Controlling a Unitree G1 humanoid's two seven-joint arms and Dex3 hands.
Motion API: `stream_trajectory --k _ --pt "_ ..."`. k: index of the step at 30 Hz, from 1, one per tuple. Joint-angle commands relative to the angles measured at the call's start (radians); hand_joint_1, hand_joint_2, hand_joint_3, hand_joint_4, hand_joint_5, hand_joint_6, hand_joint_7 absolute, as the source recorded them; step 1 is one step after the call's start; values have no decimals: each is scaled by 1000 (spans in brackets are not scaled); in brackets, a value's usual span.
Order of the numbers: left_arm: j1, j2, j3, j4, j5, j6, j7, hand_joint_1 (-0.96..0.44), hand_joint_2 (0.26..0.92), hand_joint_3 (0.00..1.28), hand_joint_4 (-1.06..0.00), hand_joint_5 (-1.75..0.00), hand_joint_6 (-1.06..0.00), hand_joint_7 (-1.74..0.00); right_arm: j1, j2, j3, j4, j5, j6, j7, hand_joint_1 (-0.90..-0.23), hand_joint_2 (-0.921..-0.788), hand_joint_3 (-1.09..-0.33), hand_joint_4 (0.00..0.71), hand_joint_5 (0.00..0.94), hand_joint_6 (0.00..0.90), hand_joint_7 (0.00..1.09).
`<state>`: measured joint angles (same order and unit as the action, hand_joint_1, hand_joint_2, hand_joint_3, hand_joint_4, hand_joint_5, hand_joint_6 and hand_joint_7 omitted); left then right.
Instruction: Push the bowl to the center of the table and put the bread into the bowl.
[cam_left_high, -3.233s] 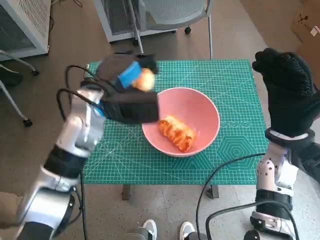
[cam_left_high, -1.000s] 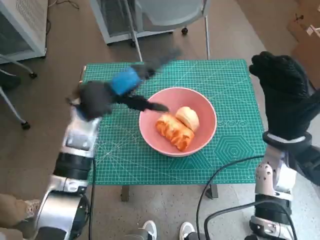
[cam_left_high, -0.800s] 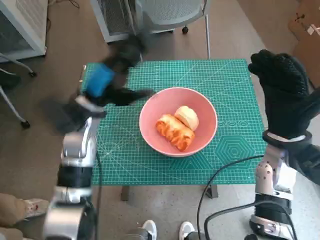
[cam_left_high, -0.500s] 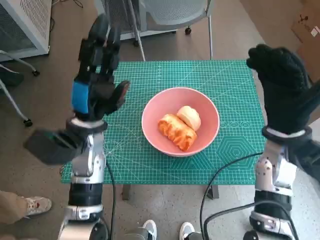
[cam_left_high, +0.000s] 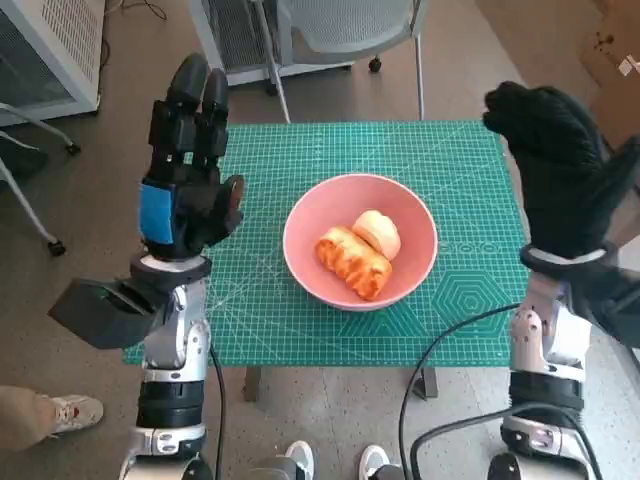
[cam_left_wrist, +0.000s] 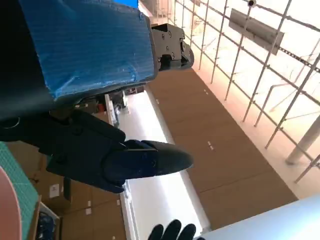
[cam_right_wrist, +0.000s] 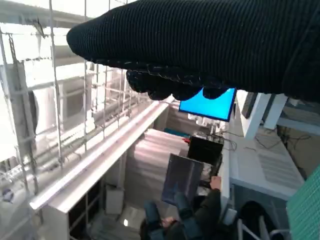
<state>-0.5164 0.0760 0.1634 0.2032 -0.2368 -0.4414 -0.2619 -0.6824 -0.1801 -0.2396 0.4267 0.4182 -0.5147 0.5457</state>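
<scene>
Nearest to the camera, the two pale forearms are rising from below, and both robot hands are standing upright at the sides of the tabletop. The left robot hand (cam_left_high: 185, 175), black with blue tape on its back, is holding nothing and its fingers are stretched upward and close together. The right robot hand (cam_left_high: 560, 170), in the black knitted glove, is also holding nothing; its fingers are looking loosely curved, not closed. Between them, the round pink bowl (cam_left_high: 318, 210) is sitting about in the middle of the green cutting mat (cam_left_high: 470, 160) that is covering the tabletop. Inside the bowl, a pale round bread roll (cam_left_high: 376, 233) is lying just beside an orange twisted pastry (cam_left_high: 350, 262). I judge that both steps are finished and nothing is remaining. Beyond the tabletop, a grey chair (cam_left_high: 340, 25) is standing.
</scene>
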Motion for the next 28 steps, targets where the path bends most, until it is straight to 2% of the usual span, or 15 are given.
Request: stream_trajectory --k 1,15,28 --pt "11 3 -15 -27 4 23 4 -717 921 441 1 1 1 -310 -11 -14 5 47 -18 -1 12 -646 -921 -708 260 1 356 1" --pt "-17 34 -15 -10 -10 55 -20 -708 921 425 1 1 1 -285 -56 -21 4 140 -38 -30 25 -645 -921 -710 263 1 361 3" --pt "-48 63 -12 12 -17 80 -47 -709 921 415 1 1 1 -290 -122 -12 4 252 -56 -54 11 -664 -921 -699 257 1 368 7"
